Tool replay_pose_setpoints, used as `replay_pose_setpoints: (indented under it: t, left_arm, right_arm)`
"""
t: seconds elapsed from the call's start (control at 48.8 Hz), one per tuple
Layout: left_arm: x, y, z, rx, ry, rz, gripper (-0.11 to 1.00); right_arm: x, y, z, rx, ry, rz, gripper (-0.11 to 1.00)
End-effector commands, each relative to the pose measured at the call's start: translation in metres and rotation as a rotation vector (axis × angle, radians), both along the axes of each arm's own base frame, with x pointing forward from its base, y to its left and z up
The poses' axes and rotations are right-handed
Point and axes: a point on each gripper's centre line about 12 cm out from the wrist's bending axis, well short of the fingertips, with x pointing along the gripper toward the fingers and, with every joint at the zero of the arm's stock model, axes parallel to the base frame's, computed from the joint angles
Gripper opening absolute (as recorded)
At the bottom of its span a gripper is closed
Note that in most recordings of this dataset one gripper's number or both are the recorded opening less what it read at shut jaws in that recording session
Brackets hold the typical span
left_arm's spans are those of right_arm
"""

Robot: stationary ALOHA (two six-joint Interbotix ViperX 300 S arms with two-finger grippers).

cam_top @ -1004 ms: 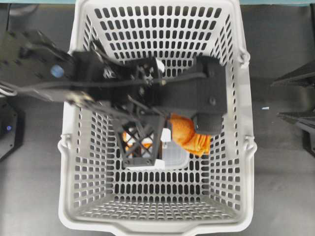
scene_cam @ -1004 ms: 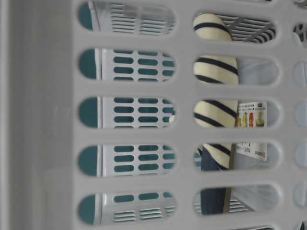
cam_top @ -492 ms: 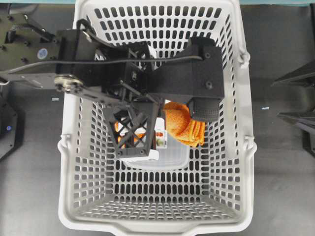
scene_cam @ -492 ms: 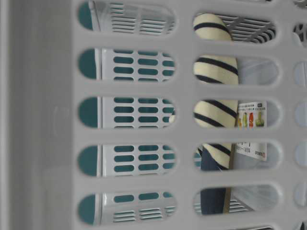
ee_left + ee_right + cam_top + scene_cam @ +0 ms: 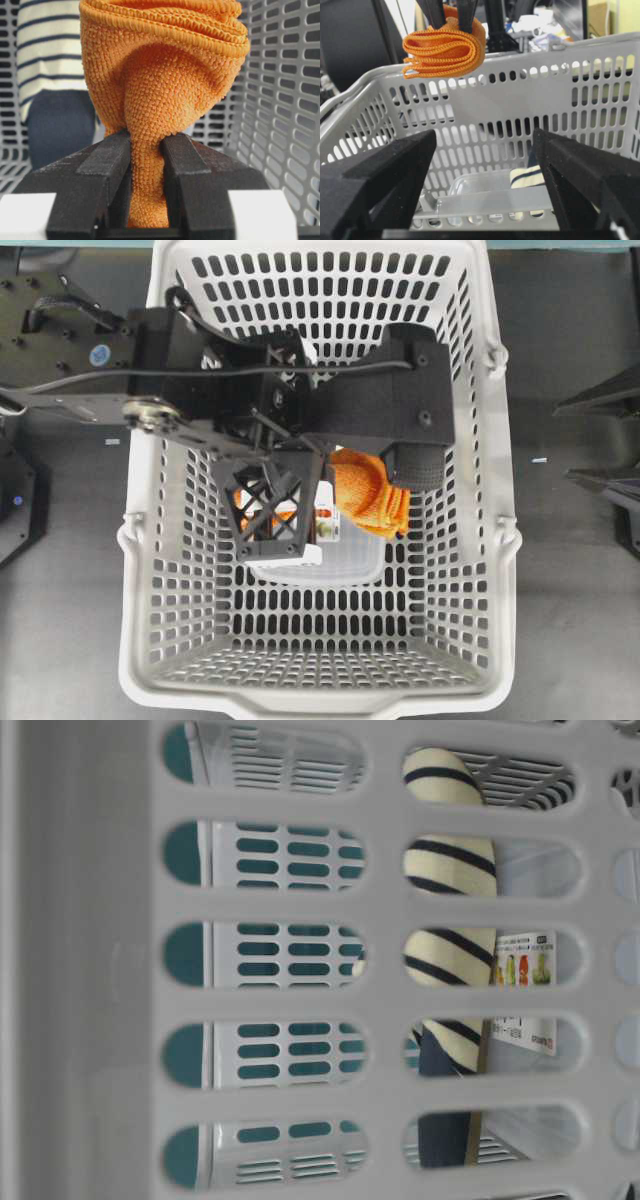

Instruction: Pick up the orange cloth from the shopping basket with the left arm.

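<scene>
While gripping the orange cloth (image 5: 165, 95), the left hand (image 5: 146, 165) has risen above the shopping basket (image 5: 500, 540).

I see a dark, matte tabletop (image 5: 570, 570) on both sides, with a small pale scrap (image 5: 539, 459) lying on it at the right. Beyond the rig, a cluttered bench (image 5: 540, 27) and a yellowish wall (image 5: 615, 15) show.

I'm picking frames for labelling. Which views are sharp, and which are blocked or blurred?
Left wrist: orange cloth crisp in the left gripper. Table-level: shopping basket wall fills the frame, soft. Right wrist: near fingers blurred.
</scene>
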Motion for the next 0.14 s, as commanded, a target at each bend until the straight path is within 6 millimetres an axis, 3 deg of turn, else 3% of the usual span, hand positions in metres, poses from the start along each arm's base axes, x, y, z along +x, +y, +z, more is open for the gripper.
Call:
replay_pose_setpoints:
  t: [0.0, 0.123]
  left_arm:
    - [-0.0063, 0.0003, 0.0139, -0.002, -0.038, 0.001, 0.15]
    - [-0.0054, 0.0002, 0.0126, -0.001, -0.035, 0.001, 0.15]
  right_arm:
    - [0.0012, 0.0003, 0.0018, 0.005, -0.003, 0.001, 0.75]
    - [0.0012, 0.0003, 0.0016, 0.005, -0.001, 0.001, 0.75]
